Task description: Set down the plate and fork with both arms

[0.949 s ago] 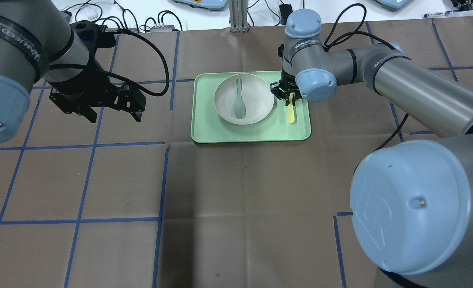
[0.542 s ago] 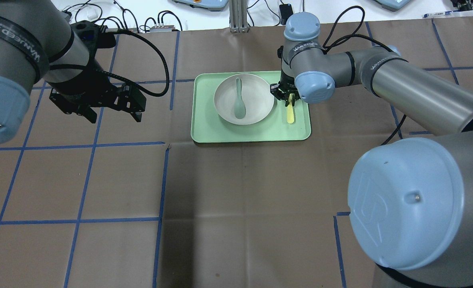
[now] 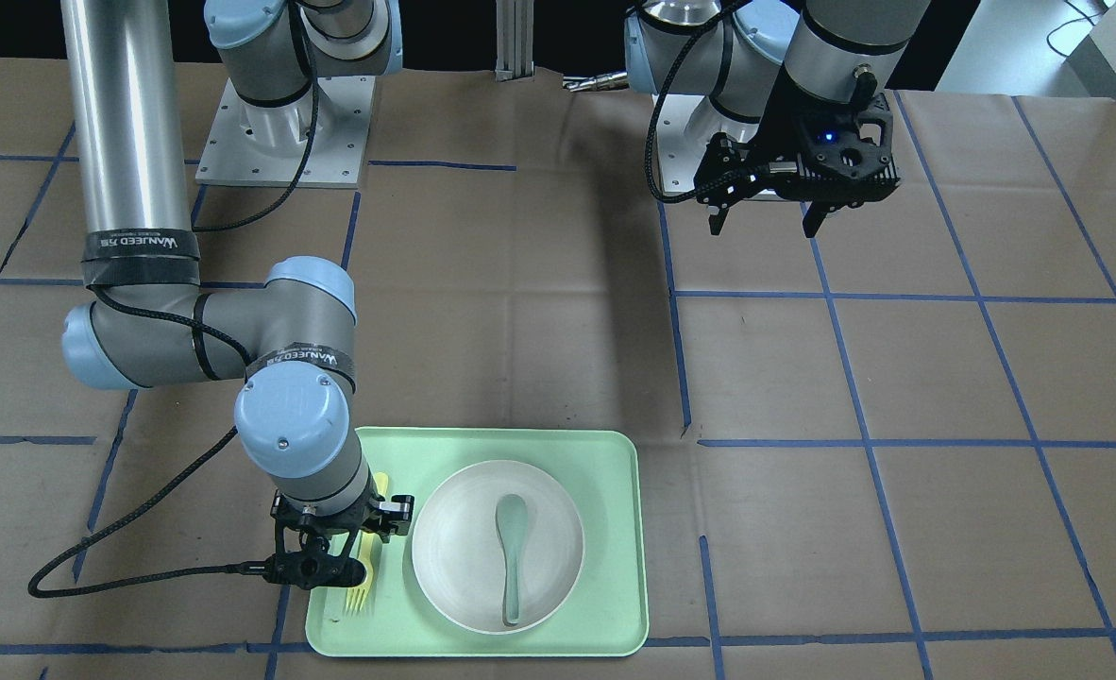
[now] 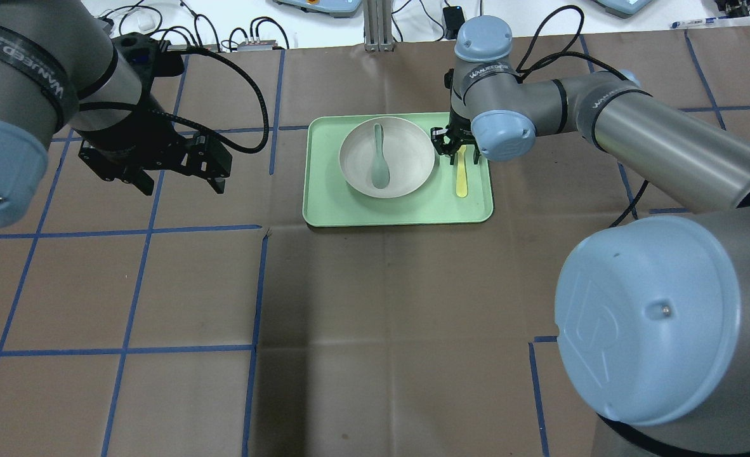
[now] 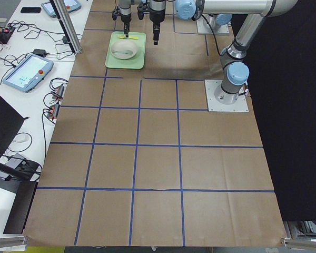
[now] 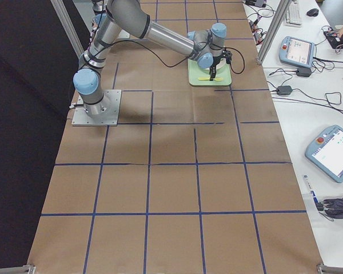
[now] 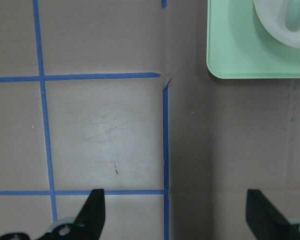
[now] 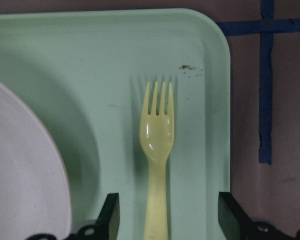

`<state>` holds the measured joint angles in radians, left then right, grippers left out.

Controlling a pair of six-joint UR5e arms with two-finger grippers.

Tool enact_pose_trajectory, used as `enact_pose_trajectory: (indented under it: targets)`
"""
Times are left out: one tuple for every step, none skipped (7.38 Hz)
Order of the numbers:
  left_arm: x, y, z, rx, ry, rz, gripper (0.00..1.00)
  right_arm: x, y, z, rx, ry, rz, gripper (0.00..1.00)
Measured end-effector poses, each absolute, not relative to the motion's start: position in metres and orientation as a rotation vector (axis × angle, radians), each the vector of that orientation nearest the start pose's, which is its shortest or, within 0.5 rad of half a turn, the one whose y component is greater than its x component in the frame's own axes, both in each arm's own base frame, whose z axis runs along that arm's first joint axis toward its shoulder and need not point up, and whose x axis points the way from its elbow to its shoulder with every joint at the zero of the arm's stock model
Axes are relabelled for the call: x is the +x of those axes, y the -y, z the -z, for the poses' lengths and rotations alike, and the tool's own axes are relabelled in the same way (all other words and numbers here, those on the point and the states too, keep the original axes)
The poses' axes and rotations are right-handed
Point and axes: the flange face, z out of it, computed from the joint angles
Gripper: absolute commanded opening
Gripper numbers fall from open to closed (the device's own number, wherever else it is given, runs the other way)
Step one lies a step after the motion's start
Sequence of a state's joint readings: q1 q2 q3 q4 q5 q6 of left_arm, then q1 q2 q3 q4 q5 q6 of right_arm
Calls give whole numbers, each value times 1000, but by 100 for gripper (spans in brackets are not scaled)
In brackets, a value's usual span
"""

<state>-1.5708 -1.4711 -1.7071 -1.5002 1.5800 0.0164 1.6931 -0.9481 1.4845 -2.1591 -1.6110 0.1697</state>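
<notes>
Brown paper gridded with blue tape covers the tabletop. Low over it, the right gripper has its fingers spread, one on either side of the fork's handle with a gap on each side, so it is released and grips nothing. The fork lies flat on the mint-green tray, in the strip between the plate and the tray rim toward the table's right end. Its tines point to the far long edge, away from the robot. The plate sits on the tray just beside the fork, apart from it, with a grey-green spoon lying in it. The tray rests close to that far edge, about midway along it. The left gripper hangs released too, jaws wide, above bare paper, well apart from the tray toward the table's left end.
</notes>
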Motion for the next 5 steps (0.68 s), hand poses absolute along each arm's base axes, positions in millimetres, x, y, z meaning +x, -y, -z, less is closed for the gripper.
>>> enact_pose_trajectory:
  targets:
    - [-132, 453, -475, 26, -3132, 53, 100, 210, 665, -233, 45, -3170, 105, 100]
    - [-132, 453, -475, 26, -3132, 53, 100, 202, 658, -256, 3, -3170, 103, 100]
    - [-132, 453, -475, 26, -3132, 53, 100, 187, 649, -284, -30, -3170, 74, 100]
    - [-132, 453, -475, 26, -3132, 53, 100, 172, 636, -314, -62, -3172, 34, 100]
    - [-132, 453, -475, 26, -3132, 53, 100, 156, 619, -348, -83, -3172, -5, 100]
